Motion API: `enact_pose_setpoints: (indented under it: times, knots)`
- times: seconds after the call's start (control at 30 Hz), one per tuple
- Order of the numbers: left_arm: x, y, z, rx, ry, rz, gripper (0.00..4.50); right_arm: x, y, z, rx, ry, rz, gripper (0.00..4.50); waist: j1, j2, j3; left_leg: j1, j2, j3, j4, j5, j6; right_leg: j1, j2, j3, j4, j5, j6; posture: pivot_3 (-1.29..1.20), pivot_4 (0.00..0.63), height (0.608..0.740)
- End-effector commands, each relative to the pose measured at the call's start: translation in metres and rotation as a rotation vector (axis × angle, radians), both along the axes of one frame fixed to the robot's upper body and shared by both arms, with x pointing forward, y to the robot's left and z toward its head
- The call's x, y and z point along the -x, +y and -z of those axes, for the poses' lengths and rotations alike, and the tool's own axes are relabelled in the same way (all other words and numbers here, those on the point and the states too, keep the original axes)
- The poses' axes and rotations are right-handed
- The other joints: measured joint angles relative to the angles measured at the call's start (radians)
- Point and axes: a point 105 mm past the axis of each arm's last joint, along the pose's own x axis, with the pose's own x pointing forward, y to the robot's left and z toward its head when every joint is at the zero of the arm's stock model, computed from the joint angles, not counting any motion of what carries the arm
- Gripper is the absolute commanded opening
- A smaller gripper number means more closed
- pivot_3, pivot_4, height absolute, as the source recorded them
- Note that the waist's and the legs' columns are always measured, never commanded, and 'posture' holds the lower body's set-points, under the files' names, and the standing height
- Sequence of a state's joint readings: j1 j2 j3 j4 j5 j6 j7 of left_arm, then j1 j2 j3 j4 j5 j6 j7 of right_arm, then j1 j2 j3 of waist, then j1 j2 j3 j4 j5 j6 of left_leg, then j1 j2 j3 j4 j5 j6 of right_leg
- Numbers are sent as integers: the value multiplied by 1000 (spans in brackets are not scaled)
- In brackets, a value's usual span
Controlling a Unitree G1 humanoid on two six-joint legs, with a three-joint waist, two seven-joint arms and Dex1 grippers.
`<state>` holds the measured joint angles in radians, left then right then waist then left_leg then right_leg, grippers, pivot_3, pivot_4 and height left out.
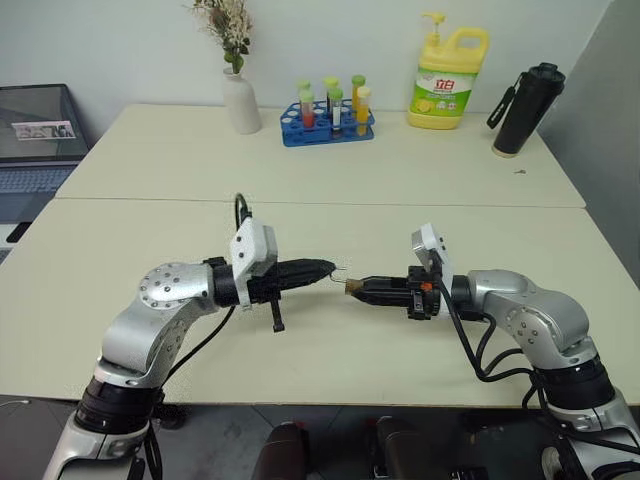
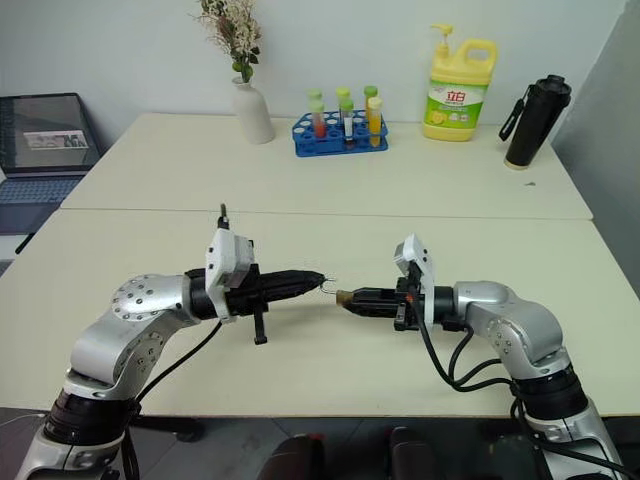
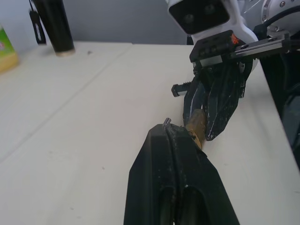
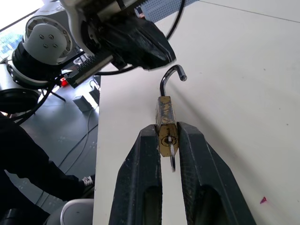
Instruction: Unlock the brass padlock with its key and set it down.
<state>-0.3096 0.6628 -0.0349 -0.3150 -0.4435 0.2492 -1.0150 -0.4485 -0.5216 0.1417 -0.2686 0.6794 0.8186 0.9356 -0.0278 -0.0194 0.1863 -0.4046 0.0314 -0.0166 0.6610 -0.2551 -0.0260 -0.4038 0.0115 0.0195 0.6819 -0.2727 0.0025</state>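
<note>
- Both grippers meet tip to tip above the near table [image 1: 330, 370] in the left eye view: the left gripper [image 1: 325, 268] has its fingers pressed together, just beside the shackle, while the right gripper [image 1: 352, 289] clamps the brass padlock [image 1: 350, 287].
- Open tabletop lies all around them; a vase [image 1: 240, 100], tube rack [image 1: 328, 122], yellow soap bottle [image 1: 449, 78] and black flask [image 1: 525, 108] stand well apart at the far edge.
- Left wrist view: the closed black fingers [image 3: 176, 183] point at the padlock held opposite.
- Right wrist view: the padlock sits between the pads, shackle swung open like a hook, the key [image 4: 172, 156] in its keyhole; the table edge runs alongside, floor beyond.
</note>
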Motion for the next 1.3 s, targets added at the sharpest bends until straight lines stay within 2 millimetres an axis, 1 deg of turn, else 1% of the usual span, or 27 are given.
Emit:
enact_pose_setpoints:
  times: [0.03, 0.1, 0.13, 0.2, 0.3, 0.37, 0.4, 0.5, 0.57, 0.63, 0.73, 0.87, 1.1, 1.17, 1.2, 1.3]
  knots:
    - [-3, 15, -10, -132, -239, -56, 878, -2, -4, -7, -10, -34, 15, 172, 1, 0, 0, 0, 0, 0, 0, 0, 0, 0, 0, 0, 0, 0, 0, 0, 150, 740]
    - [0, 24, -4, -216, -314, -44, 1514, -4, -6, -7, -7, -22, 25, 172, 1, 0, 0, 0, 0, 0, 0, 0, 0, 0, 0, 0, 0, 0, 0, 0, 150, 740]
    - [1, 28, -2, -241, -341, -43, 1871, -5, -7, -6, -3, -14, 29, 172, 1, 0, 0, 0, 0, 0, 0, 0, 0, 0, 0, 0, 0, 0, 0, 0, 150, 740]
    - [3, 33, 3, -279, -370, -32, 2438, -6, -8, -5, 3, 1, 36, 172, 1, 0, 0, 0, 0, 1, 0, 0, 0, 0, 0, 0, 0, 0, 0, 0, 150, 740]
    - [14, 33, 20, -338, -394, 33, 3446, -2, -8, -1, 37, 33, 12, 172, 1, 0, 0, 0, 0, 1, 0, 0, 0, 0, -1, 0, 0, 0, 0, 0, 150, 740]
    - [23, 30, 31, -357, -392, 81, 4106, 2, -6, 4, 52, 101, 7, 172, 1, 0, 0, 0, 0, 2, 0, 0, 0, 0, -4, 0, 0, 0, 0, 0, 150, 740]
    - [26, 30, 37, -356, -359, 88, 4421, 4, -4, 8, 64, 133, 13, 172, 1, 0, 0, 0, 0, 2, 0, 0, 0, 0, -5, 0, 0, 0, 0, 0, 150, 740]
    - [32, 30, 45, -353, -321, 106, 4456, 7, -3, 15, 93, 192, 33, 172, 0, 0, 0, 0, 1, 1, 0, 0, 0, 0, -5, 0, 0, 0, 0, 0, 150, 740]
    - [36, 29, 52, -359, -289, 123, 4456, 4, -2, 22, 111, 258, 92, 172, 0, 0, 0, 0, 1, 1, 0, 0, 0, 0, -5, 0, 0, 0, 0, 0, 150, 740]
    - [36, 29, 56, -347, -255, 111, 4456, 1, -1, 27, 126, 295, 130, 172, 0, 0, 0, 0, 1, 1, 0, 0, 0, 0, -4, 0, 0, 0, 1, 0, 150, 740]
    - [34, 29, 59, -347, -243, 103, 4456, -3, 1, 31, 148, 312, 163, 172, 0, 0, 0, 0, 1, 1, 0, 0, 0, 0, -4, 0, 0, -2, 4, 0, 150, 740]
    - [33, 27, 62, -358, -245, 114, 4456, -5, 5, 40, 179, 347, 188, 172, -1, 0, 0, 0, 1, 1, 0, 0, 0, 0, -4, 0, 0, -2, 4, 0, 150, 740]
    - [34, 20, 62, -330, -260, 129, 4456, -12, 6, 52, 215, 396, 276, 172, -1, 0, 0, 0, 1, 1, 0, 0, 0, 0, -4, 0, 0, -2, 4, 0, 150, 740]
    - [34, 19, 62, -334, -261, 130, 4456, -13, 4, 54, 230, 396, 295, 890, -1, 0, 0, 0, 1, 1, 0, 0, 0, 0, -4, 0, 0, -2, 4, 0, 150, 740]
    - [34, 19, 62, -333, -260, 128, 4456, -12, 2, 54, 234, 396, 301, 1124, -1, 0, 0, 0, 1, 1, 0, 0, 0, 0, -4, 0, 0, -2, 4, 0, 150, 740]
    - [34, 20, 62, -328, -255, 120, 4456, -10, -12, 54, 258, 393, 328, 2192, -1, 0, 0, 0, 1, 1, 0, 0, 0, 0, -4, 0, 0, -2, 4, 0, 150, 740]
